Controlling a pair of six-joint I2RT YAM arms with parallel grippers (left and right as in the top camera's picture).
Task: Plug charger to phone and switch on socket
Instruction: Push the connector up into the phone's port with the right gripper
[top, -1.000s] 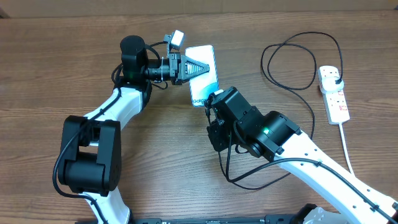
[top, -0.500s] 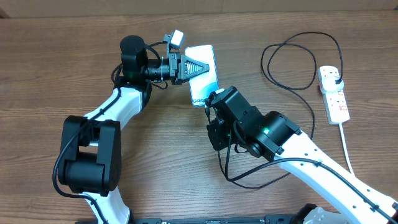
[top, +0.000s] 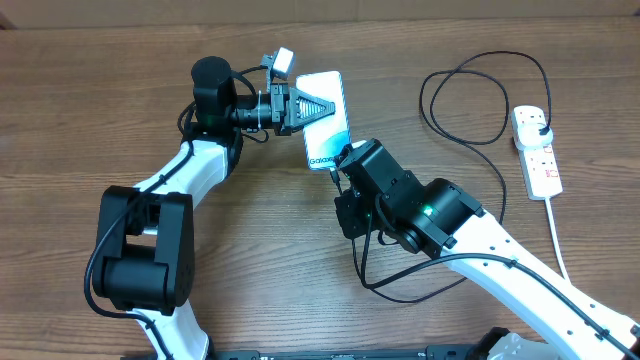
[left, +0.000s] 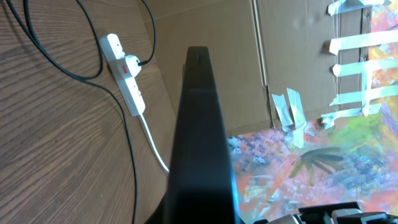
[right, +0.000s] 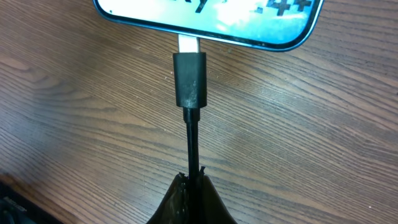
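Brown wood-grain bench (top: 120, 100) fills the overhead view, with both arms reaching toward its middle. A slim rectangular phone with a light blue screen and dark edge (top: 330, 138) is held near the back centre. The left hand (top: 322, 108) is clamped on it, one black triangular finger lying across the screen. From the left wrist camera the phone (left: 199, 137) shows edge-on as a dark slab. It is held up well clear of the bench.

The right hand (top: 347, 158) is just at the phone's near end. In its wrist view its fingers (right: 189, 199) are pinched together on the long thin black cable of the charger (top: 470, 100). The small black connector tip (right: 189, 79) stands straight out ahead of them. Its silver end meets the phone's lower edge (right: 249, 28); how deep it is seated cannot be told.

The cable loops across the right of the bench to a white plug (top: 541, 122) seated in the far end of the socket. That socket is a white elongated power strip with red switch markings (top: 535, 150), lying well apart from the phone at the right edge. Its thick white cord (top: 560, 240) trails toward the near side.
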